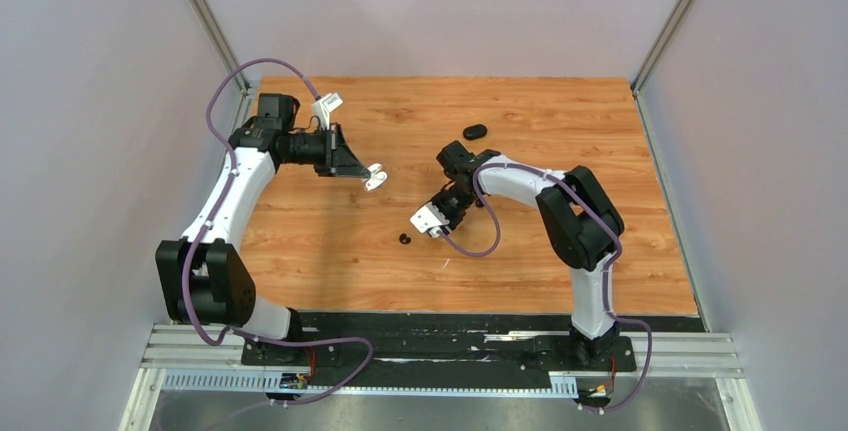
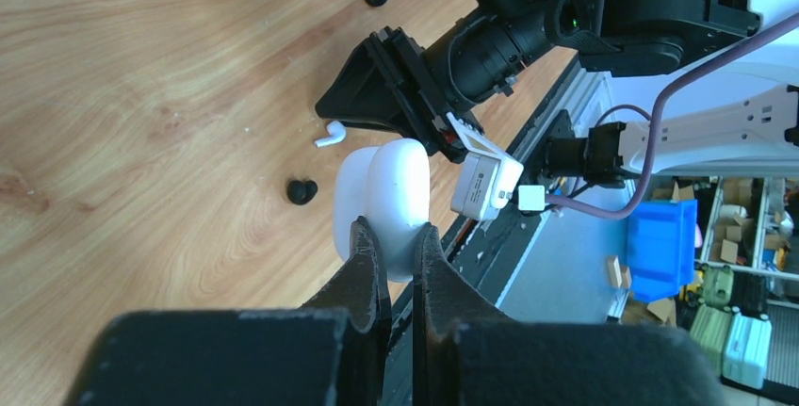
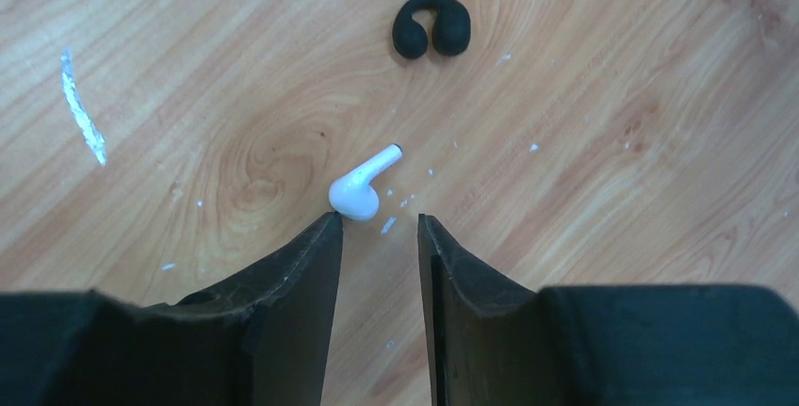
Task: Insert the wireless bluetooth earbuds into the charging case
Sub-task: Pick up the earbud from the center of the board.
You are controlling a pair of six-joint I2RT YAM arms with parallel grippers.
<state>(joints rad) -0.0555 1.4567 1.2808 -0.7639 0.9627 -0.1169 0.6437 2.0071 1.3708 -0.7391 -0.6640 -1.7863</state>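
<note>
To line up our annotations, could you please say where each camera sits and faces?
Top: fixed above and behind, looking down on the table; left arm and right arm show whole.
Left wrist: looks past the left gripper, shut on the case, toward the right gripper.
Right wrist: looks straight down at the table past that gripper's open fingers.
Shared: the white earbud shows in both wrist views.

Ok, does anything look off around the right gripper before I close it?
Slightly. The white earbud lies just outside the right gripper's open jaws, beside one fingertip, so closing now would probably miss it. A white streak and small flecks mark the table; nothing looks damaged.
</note>
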